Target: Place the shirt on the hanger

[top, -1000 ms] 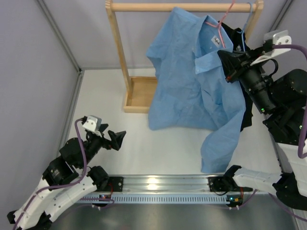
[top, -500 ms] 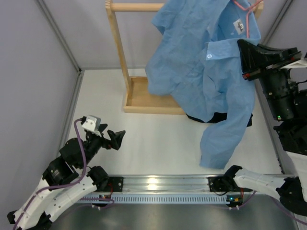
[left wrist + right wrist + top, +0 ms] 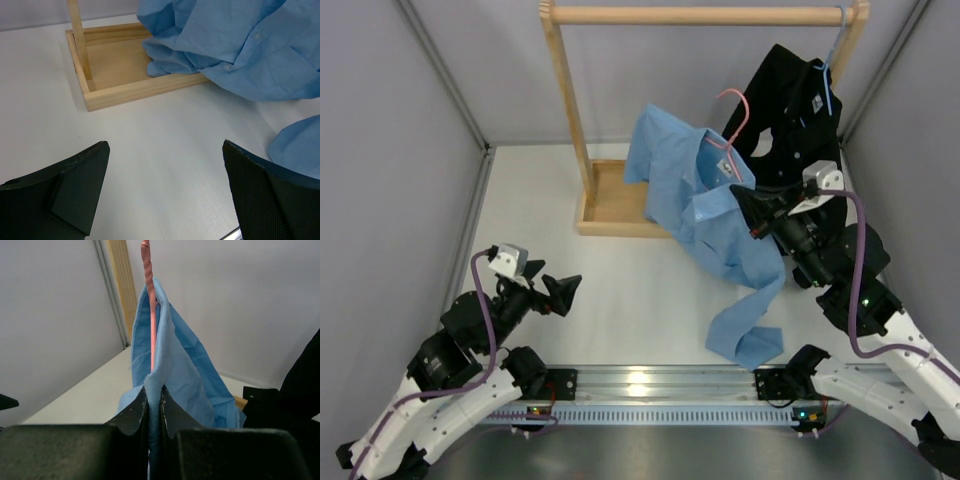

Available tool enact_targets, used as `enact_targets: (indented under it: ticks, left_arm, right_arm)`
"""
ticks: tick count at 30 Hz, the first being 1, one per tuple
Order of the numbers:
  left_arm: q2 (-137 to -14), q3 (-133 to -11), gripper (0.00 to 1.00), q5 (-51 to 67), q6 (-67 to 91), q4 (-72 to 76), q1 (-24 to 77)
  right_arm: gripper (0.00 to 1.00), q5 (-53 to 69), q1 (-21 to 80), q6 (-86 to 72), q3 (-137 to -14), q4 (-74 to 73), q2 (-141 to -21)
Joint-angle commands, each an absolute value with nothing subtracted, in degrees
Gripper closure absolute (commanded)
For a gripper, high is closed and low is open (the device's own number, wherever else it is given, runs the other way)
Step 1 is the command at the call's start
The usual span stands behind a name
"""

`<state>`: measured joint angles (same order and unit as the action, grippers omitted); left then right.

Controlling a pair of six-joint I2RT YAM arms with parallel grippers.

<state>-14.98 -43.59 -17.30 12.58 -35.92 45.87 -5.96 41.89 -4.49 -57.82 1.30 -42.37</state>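
Observation:
The light blue shirt (image 3: 705, 205) hangs on the pink hanger (image 3: 738, 118), off the rail, low over the table; its sleeve (image 3: 748, 335) lies on the table near the front rail. My right gripper (image 3: 752, 212) is shut on the shirt fabric at the hanger's shoulder; in the right wrist view the fabric (image 3: 172, 365) is pinched between the fingers and the pink wire (image 3: 151, 310) rises above them. My left gripper (image 3: 560, 293) is open and empty at the lower left, apart from the shirt (image 3: 235, 50).
A wooden rack (image 3: 700, 15) with a tray base (image 3: 605, 200) stands at the back. A black shirt (image 3: 790, 110) hangs on a light blue hanger (image 3: 830, 75) at the rail's right end. Grey walls close in both sides.
My right arm has brought the shirt and pink hanger down and away from the rail, toward the table's middle. The black shirt is now uncovered. The left arm has not moved.

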Motion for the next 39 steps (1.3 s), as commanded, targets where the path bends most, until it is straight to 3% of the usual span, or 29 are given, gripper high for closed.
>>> enact_targets:
  ticks: [1, 6, 12, 31, 36, 39]
  left_arm:
    - [-14.41, -43.24, 0.02, -16.52, 13.1, -32.7, 45.79]
    - [-14.59, -43.15, 0.02, -16.7, 13.18, -32.78, 45.79]
    - [-14.41, -43.15, 0.02, -18.63, 13.45, -32.87, 45.79]
    - [-13.71, -43.42, 0.02, -25.49, 15.12, -34.72, 44.65]
    - [-12.48, -43.24, 0.02, -25.23, 15.21, -34.72, 44.65]
    - [-12.13, -43.15, 0.02, -25.22, 15.12, -34.72, 44.65]
  right_arm:
    - [1.0, -5.62, 42.19, -8.52, -55.64, 13.71, -39.2]
    - [1.0, -14.73, 42.19, -10.28, -59.67, 11.43, -46.29]
    - [1.0, -24.76, 42.19, -11.34, -72.93, 8.44, -59.29]
    - [1.0, -35.15, 47.63, -19.77, -117.49, -6.92, -92.27]
    - [1.0, -37.09, 47.11, -20.3, -118.58, -8.35, -93.43]
    - [1.0, -31.93, 44.31, -20.91, -114.11, -8.09, -91.06]
